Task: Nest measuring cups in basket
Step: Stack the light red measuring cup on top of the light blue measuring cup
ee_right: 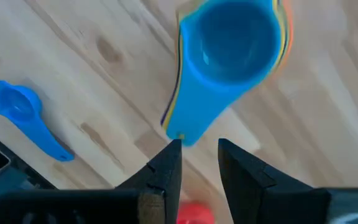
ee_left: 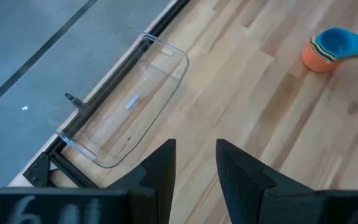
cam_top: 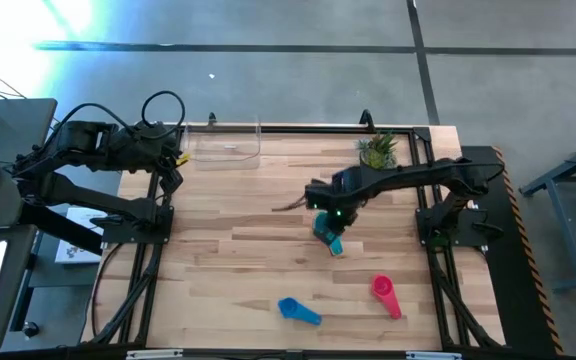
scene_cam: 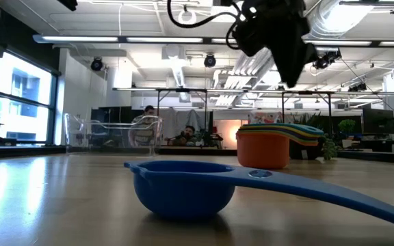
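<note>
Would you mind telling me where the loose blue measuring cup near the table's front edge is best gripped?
Probably by its flat handle, from straight above. The blue cup lies alone on the table with its bowl upright and the handle stretched out to one side, clear of the pink cup.

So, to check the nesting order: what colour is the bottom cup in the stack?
Orange: the bottom cup shows best in the low view, under the stack.

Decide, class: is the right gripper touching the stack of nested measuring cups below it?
Apart. In the right wrist view, the right gripper has its fingers open just short of the nested cup stack, with bare wood showing between the fingers.
</note>
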`<state>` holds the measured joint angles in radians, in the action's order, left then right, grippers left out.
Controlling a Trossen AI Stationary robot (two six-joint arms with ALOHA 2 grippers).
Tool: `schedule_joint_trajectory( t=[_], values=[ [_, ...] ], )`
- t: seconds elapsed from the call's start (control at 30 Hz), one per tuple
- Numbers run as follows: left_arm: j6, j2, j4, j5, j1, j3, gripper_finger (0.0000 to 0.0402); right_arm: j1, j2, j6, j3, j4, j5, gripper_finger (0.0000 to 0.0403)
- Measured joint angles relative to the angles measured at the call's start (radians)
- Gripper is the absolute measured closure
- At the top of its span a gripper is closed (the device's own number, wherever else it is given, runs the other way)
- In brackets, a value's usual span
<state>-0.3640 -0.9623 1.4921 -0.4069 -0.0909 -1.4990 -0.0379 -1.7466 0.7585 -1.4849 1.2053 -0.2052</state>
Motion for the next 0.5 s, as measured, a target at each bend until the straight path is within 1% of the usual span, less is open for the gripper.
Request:
schedule_joint_trajectory(
  t=[0.13, 0.37, 0.5],
  values=[
    [0.034, 0.000, 0.000, 0.039, 0.000, 0.000, 0.0298, -0.076, 0.000, 0.131, 0.000, 0.018, 0.034, 0.0306],
    [0.081, 0.000, -0.003, 0.086, 0.000, 0.000, 0.0298, -0.214, 0.000, 0.350, 0.000, 0.019, 0.040, 0.0306],
    [0.127, 0.000, -0.077, 0.148, 0.000, 0.000, 0.0298, -0.288, 0.000, 0.460, 0.000, 0.039, 0.040, 0.0306]
  ],
)
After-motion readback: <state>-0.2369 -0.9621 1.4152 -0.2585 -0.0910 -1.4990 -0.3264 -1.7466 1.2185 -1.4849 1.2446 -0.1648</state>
